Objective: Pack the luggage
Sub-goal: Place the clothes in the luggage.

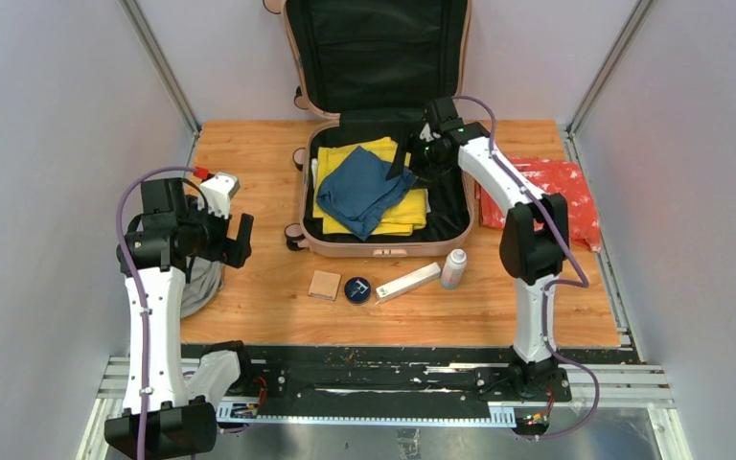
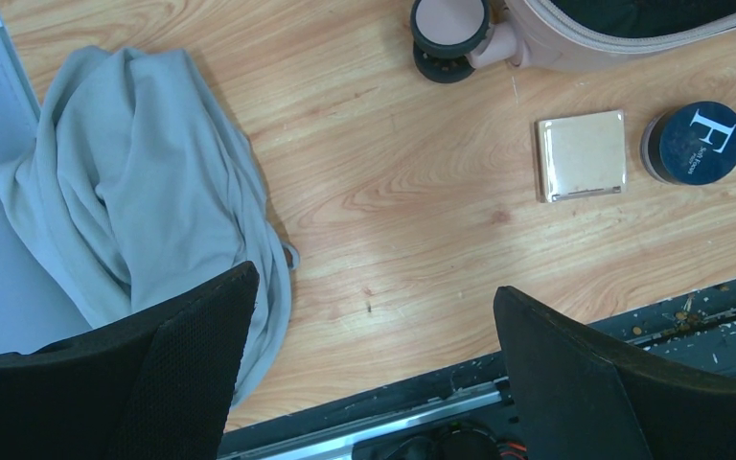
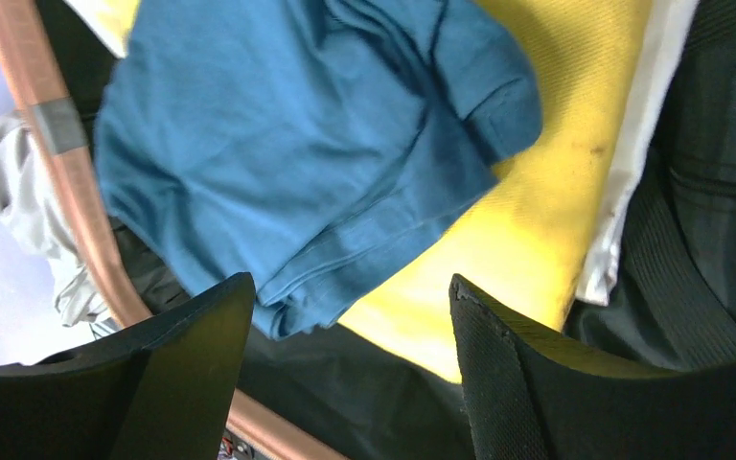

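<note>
Right gripper: the right gripper (image 3: 345,287) had its jaws well apart with nothing between them, and it pointed down just above the clothes.
Right fingers: both black fingers (image 3: 537,383) stood clear of the fabric below.
Right arm: it rose from its base at the near edge, bent at the elbow, and its forearm reached forward and left over the right rim of the case.
Under the right gripper: a crumpled blue cloth (image 1: 364,192) lay on top of a folded yellow cloth (image 1: 401,209), with the gripper over the blue cloth's right edge.
Suitcase: the pale pink suitcase (image 1: 374,247) lay open at the far middle of the table (image 1: 268,307), with black lining showing and its lid (image 1: 374,48) upright behind it.
Left gripper: the left gripper (image 2: 374,287) had its jaws spread wide and held nothing, above bare wood.
Left arm: it stood up from the near-left base, folded at the elbow, with the wrist turned down over the near-left part of the table.
Beside the left gripper: a bunched grey cloth (image 2: 144,220) lay at the table's left edge, and a suitcase wheel (image 2: 450,29) showed beyond.
Small things: a tan square (image 1: 325,285), a round tin (image 1: 357,289), a white tube (image 1: 408,283) and an upright bottle (image 1: 453,268) sat in a row in front of the suitcase's near wall.
Red packet: a red packet (image 1: 561,187) lay on the table to the right of the suitcase, partly behind the right arm.
</note>
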